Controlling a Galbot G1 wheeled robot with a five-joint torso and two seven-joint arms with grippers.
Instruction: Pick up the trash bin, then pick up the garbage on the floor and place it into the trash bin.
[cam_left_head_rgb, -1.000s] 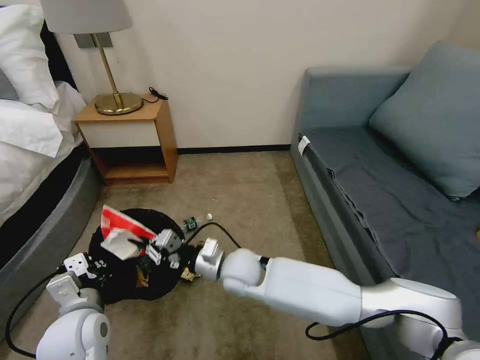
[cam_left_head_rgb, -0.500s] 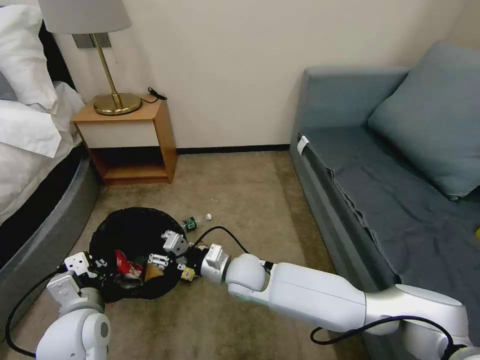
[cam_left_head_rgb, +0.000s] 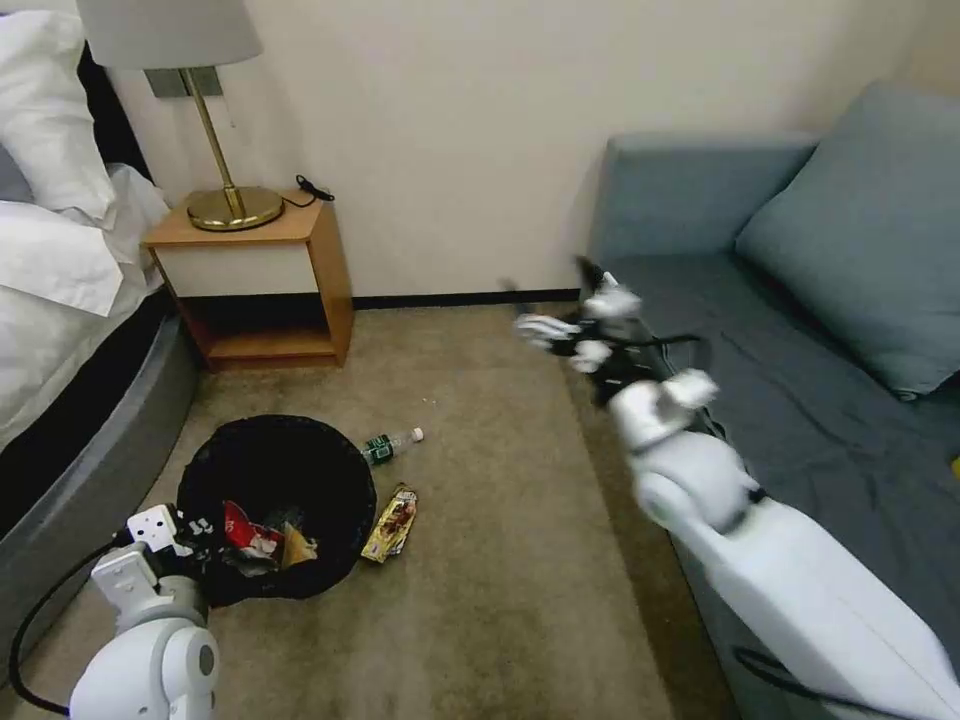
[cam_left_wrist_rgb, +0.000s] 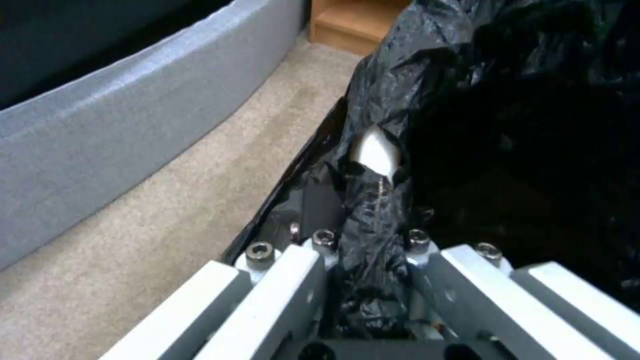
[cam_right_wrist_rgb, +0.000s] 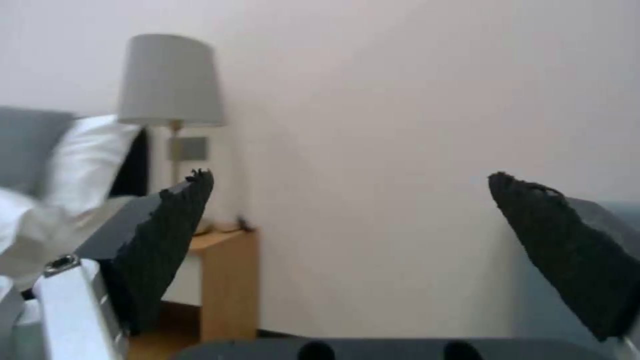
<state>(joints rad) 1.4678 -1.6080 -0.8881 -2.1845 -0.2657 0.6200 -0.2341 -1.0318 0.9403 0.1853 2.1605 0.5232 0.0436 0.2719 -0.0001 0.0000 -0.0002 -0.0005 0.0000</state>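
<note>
The trash bin (cam_left_head_rgb: 275, 470), lined with a black bag, stands on the carpet with my left gripper (cam_left_head_rgb: 198, 528) shut on its near rim. In the left wrist view the left gripper (cam_left_wrist_rgb: 373, 240) pinches the bin's (cam_left_wrist_rgb: 507, 125) bunched bag. A red-and-white wrapper (cam_left_head_rgb: 243, 524) and brown paper (cam_left_head_rgb: 298, 546) lie inside the bin. A gold snack wrapper (cam_left_head_rgb: 392, 522) lies on the floor just right of the bin, and a small bottle (cam_left_head_rgb: 390, 445) lies behind it. My right gripper (cam_left_head_rgb: 558, 322) is raised by the sofa's front corner. In its wrist view the right gripper (cam_right_wrist_rgb: 360, 215) is open and empty.
A wooden nightstand (cam_left_head_rgb: 262, 275) with a brass lamp (cam_left_head_rgb: 218, 130) stands at the back wall. The bed (cam_left_head_rgb: 70, 300) runs along the left, a grey-blue sofa (cam_left_head_rgb: 790, 400) with a cushion (cam_left_head_rgb: 865, 230) along the right. Open carpet (cam_left_head_rgb: 500, 580) lies between them.
The right gripper let go of the red-and-white wrapper into the bin, then swung up and right toward the sofa. The left gripper kept its hold on the bin.
</note>
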